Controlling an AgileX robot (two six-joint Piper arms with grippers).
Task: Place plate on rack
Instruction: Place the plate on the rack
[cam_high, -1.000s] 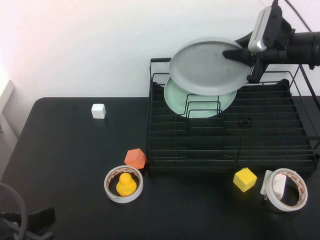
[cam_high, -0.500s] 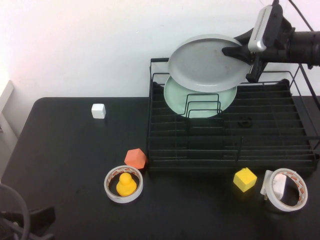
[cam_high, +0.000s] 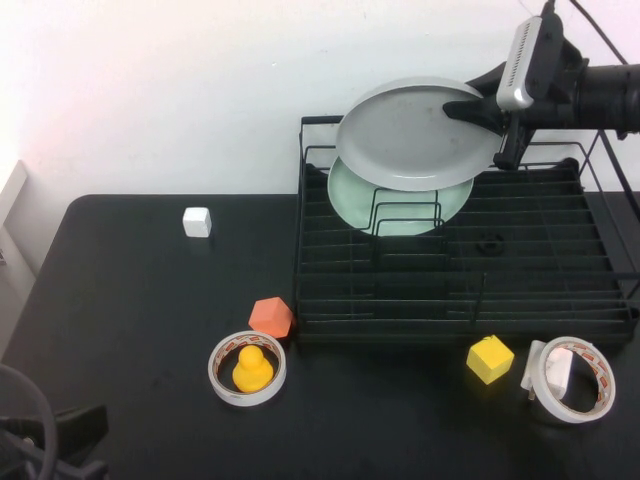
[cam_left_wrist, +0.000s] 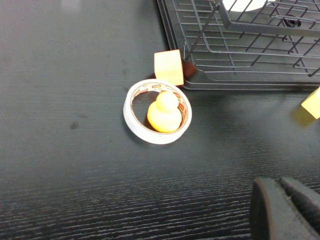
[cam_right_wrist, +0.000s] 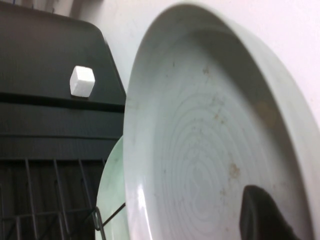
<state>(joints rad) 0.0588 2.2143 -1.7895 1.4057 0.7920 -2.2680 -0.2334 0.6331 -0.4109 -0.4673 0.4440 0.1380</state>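
The pale grey-white plate (cam_high: 415, 133) is held tilted in the air above the back left part of the black wire rack (cam_high: 465, 310). My right gripper (cam_high: 480, 112) is shut on the plate's right rim. In the right wrist view the plate (cam_right_wrist: 210, 135) fills most of the picture, with one dark finger (cam_right_wrist: 260, 217) on its inner face. A mint-green plate (cam_high: 400, 208) leans in the rack's upright dividers just below and behind the held plate. My left gripper (cam_left_wrist: 287, 210) hangs well above the table's front left, its fingers together and empty.
On the black table are a white cube (cam_high: 197, 221), an orange block (cam_high: 270, 316), a tape roll (cam_high: 219, 375) with a yellow duck (cam_high: 252, 369) in it, a yellow cube (cam_high: 489, 358) and a second tape roll (cam_high: 570, 378). A white wall stands behind.
The plate and my right gripper rose slightly half a second ago and have now come back down a little. The left arm has barely moved.
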